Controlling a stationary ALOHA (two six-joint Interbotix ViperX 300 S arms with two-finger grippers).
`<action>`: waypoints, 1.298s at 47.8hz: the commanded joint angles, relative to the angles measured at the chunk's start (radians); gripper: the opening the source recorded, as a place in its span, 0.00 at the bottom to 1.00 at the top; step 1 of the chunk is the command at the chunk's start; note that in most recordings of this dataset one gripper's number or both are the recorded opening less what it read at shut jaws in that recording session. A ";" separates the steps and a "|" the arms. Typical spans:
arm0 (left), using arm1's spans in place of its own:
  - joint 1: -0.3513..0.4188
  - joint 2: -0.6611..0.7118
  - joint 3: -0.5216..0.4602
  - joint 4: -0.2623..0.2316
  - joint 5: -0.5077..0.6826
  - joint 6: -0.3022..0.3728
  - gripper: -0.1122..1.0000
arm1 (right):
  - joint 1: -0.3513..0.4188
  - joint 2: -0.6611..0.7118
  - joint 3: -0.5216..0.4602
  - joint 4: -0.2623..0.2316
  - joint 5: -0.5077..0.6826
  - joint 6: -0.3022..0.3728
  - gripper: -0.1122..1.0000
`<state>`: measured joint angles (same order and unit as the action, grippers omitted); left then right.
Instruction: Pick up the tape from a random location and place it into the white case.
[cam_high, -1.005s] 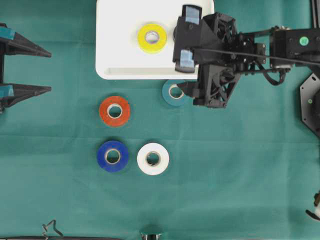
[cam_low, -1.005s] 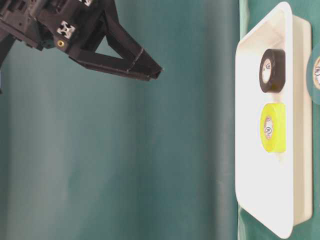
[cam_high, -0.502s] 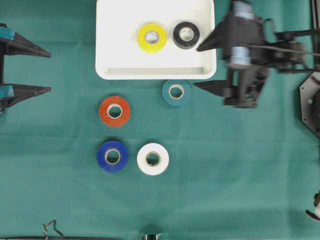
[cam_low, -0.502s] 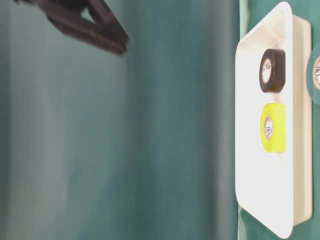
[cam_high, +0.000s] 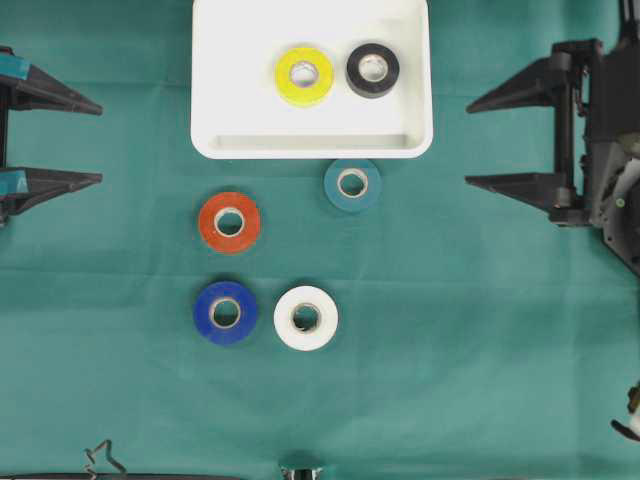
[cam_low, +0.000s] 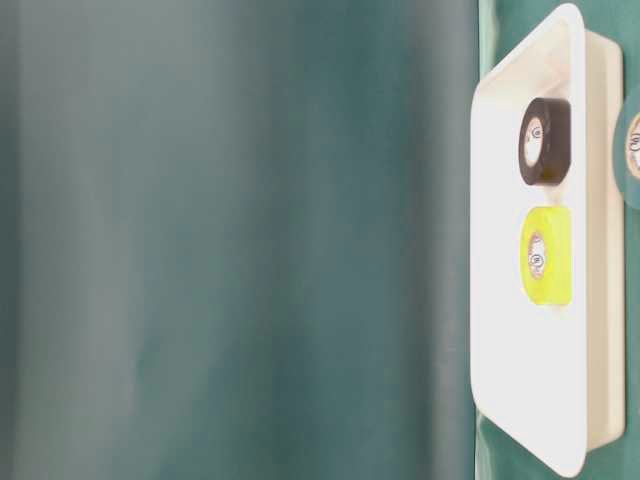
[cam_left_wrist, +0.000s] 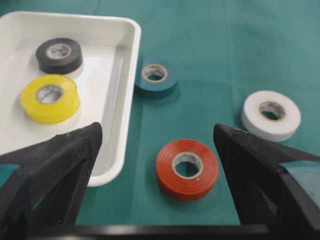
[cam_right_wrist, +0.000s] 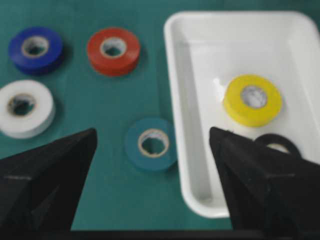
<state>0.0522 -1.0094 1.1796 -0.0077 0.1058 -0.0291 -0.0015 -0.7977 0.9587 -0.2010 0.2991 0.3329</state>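
1. Overhead view: right gripper (cam_high: 470, 141) sits at the right edge of the green cloth (cam_high: 450, 340), jaws spread wide and holding nothing, its tips aimed toward the middle. The left gripper (cam_high: 100, 142) at the left edge is equally wide open and empty.
2. Same view: the white case (cam_high: 240, 145) lies at the far edge of the cloth, between the two grippers and apart from both. Inside it lie a yellow tape (cam_high: 305, 76) and a black tape (cam_high: 373, 70), side by side.
3. Same view: a teal tape (cam_high: 352, 185) lies just beside the case's near rim, the closest loose roll to the right gripper. An orange tape (cam_high: 229, 222), a blue tape (cam_high: 225, 312) and a white tape (cam_high: 306, 317) lie nearer the middle.
4. Table-level view: only the case (cam_low: 500, 300), with the black roll (cam_low: 545, 141) and the yellow roll (cam_low: 546, 255), shows clearly; no gripper appears.
5. Left wrist view: the orange roll (cam_left_wrist: 187, 169) lies between the open jaws, well ahead of them.
6. Right wrist view: the teal roll (cam_right_wrist: 151, 144) lies between the open jaws, untouched, beside the case (cam_right_wrist: 185, 130).
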 joint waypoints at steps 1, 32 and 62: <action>0.000 0.008 -0.009 -0.002 -0.005 0.000 0.99 | 0.002 -0.034 0.051 -0.002 -0.049 0.002 0.88; 0.000 0.008 -0.009 0.000 0.008 0.002 0.99 | -0.003 -0.103 0.249 0.020 -0.187 0.021 0.88; -0.212 0.008 -0.012 0.000 -0.008 0.000 0.99 | -0.003 -0.104 0.236 0.020 -0.187 0.023 0.88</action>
<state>-0.1135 -1.0078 1.1796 -0.0077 0.1120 -0.0307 -0.0046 -0.9050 1.2195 -0.1795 0.1197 0.3543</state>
